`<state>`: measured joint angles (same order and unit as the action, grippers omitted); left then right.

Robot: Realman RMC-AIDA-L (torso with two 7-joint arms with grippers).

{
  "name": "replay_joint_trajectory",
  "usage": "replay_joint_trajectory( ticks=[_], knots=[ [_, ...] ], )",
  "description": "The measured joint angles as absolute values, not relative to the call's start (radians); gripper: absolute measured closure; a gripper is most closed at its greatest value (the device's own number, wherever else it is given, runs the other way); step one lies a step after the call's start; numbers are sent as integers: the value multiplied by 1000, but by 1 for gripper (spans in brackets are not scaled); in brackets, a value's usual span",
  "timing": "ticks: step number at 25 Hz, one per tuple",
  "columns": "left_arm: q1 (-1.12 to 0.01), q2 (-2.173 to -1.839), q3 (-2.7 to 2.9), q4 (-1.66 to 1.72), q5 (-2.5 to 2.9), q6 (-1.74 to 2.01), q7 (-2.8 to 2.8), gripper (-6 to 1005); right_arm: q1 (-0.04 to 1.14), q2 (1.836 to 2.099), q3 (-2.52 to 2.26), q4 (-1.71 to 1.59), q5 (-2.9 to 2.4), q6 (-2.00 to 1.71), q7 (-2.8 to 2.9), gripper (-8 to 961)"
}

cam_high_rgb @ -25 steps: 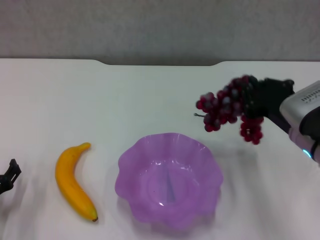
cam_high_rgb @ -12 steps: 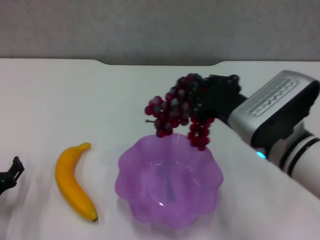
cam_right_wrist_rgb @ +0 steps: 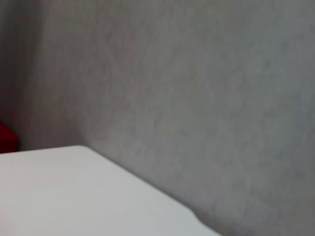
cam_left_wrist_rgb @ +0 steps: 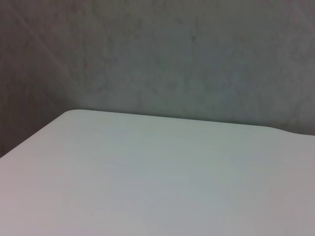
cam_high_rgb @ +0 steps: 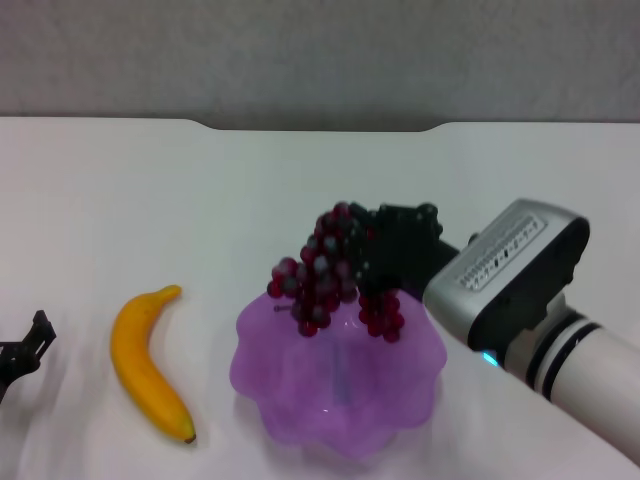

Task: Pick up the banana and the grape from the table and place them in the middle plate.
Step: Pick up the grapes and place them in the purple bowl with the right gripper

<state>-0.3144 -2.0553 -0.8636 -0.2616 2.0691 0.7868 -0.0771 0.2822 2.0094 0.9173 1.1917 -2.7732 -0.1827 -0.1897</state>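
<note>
A white table (cam_high_rgb: 120, 190) is holding a purple middle plate (cam_high_rgb: 290, 410), with the banana (cam_high_rgb: 145, 365) lying just beside it. The right gripper (cam_high_rgb: 395, 250), clamped on the grape (cam_high_rgb: 325, 275), has carried it from the right to above the plate; release looks next. The left gripper (cam_high_rgb: 22, 350) is idling at the edge, its opening unclear.

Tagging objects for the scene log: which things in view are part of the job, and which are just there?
Part of the job:
- grape, held by the right gripper over the middle plate
- banana, lying on the table to the plate's left
- left gripper, idle at the table's near left edge

Just there:
- grey wall behind the table; nothing else lies about
</note>
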Motion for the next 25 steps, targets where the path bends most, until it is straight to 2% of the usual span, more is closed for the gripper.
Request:
replay_joint_trajectory(
  ticks=[12,21,25],
  knots=[
    [-316,-2056,-864,-262,2067,787,-80,120,303,2011,854,1062,-2774,-215,-162,836],
    [-314,-2056,-866,-261,2066,787,-80,120,299,2011,807,944,-2773,-440,-122,798],
    [-316,-2056,-867,-262,2066,787,-81,120,308,2012,787,842,-2773,-606,-54,599]
  ],
)
